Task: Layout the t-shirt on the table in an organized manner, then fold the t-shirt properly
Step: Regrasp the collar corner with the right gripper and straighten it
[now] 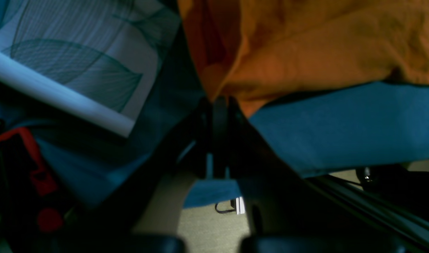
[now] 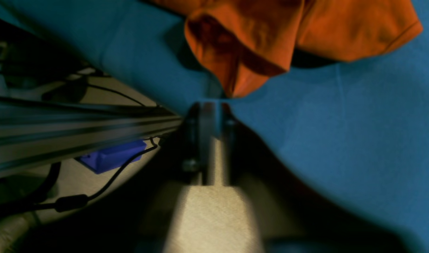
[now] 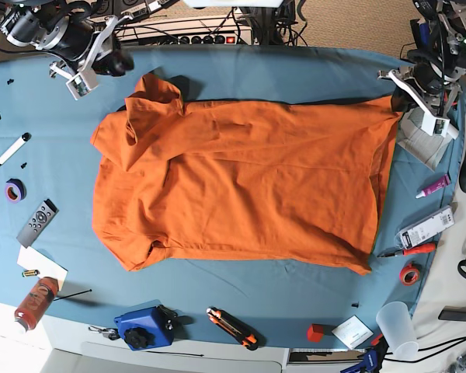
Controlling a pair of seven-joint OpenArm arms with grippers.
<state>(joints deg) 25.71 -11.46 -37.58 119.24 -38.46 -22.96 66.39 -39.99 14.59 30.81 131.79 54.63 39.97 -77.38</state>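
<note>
The orange t-shirt (image 3: pixel 248 186) lies spread across the blue-teal table (image 3: pixel 256 299), sleeves at the left and hem at the right. Its upper left sleeve (image 3: pixel 151 97) is bunched and folded over. At the shirt's far right corner, my left gripper (image 3: pixel 398 92) is shut on the cloth; in the left wrist view the fingertips (image 1: pixel 219 102) pinch orange fabric (image 1: pixel 305 52) above the table (image 1: pixel 341 126). My right gripper (image 3: pixel 79 81) hovers at the far left, apart from the sleeve. Its jaws stand slightly open and empty (image 2: pixel 214 107), just short of a hanging fold (image 2: pixel 242 52).
Along the left edge lie a marker (image 3: pixel 9 151), purple tape (image 3: pixel 14 189), a remote (image 3: pixel 37 222) and a bottle (image 3: pixel 33 301). At the front sit a blue device (image 3: pixel 144 328) and an orange cutter (image 3: pixel 233 326). A cup (image 3: pixel 396 326), red tape (image 3: pixel 408 273) and pens are at the right.
</note>
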